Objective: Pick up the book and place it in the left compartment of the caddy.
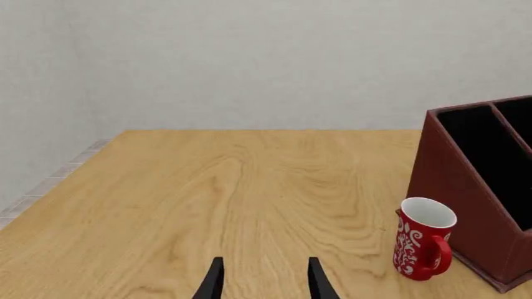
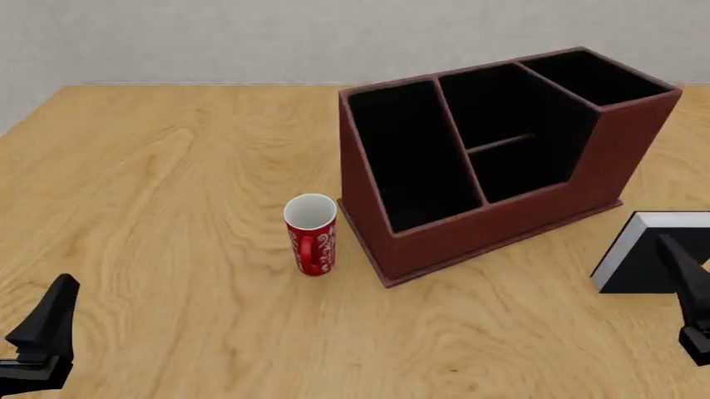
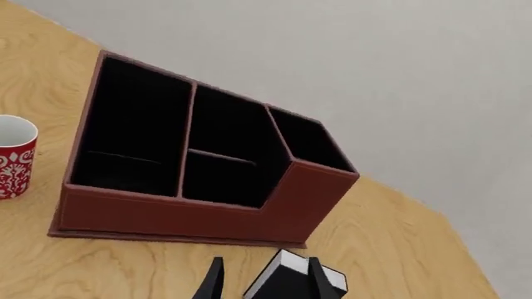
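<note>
The book (image 2: 643, 262) stands on the table to the right of the caddy (image 2: 500, 226), black cover toward me and its white page edge facing left. My right gripper (image 2: 686, 283) is open just in front of it. In the right wrist view one finger overlaps the book (image 3: 287, 283) and the other stands beside it, so the open right gripper (image 3: 264, 265) does not hold it. The caddy (image 3: 191, 215) shows its long black left compartment (image 2: 411, 158) with nothing in it. My left gripper (image 2: 50, 320) is open low at the front left, and the left wrist view shows nothing between the left gripper (image 1: 264, 265) fingers.
A red-and-white mug (image 2: 312, 234) stands upright just left of the caddy's front corner, also seen as the mug (image 1: 424, 237) beside the caddy (image 1: 465, 187). The wooden table (image 2: 166, 183) ends at a grey wall behind.
</note>
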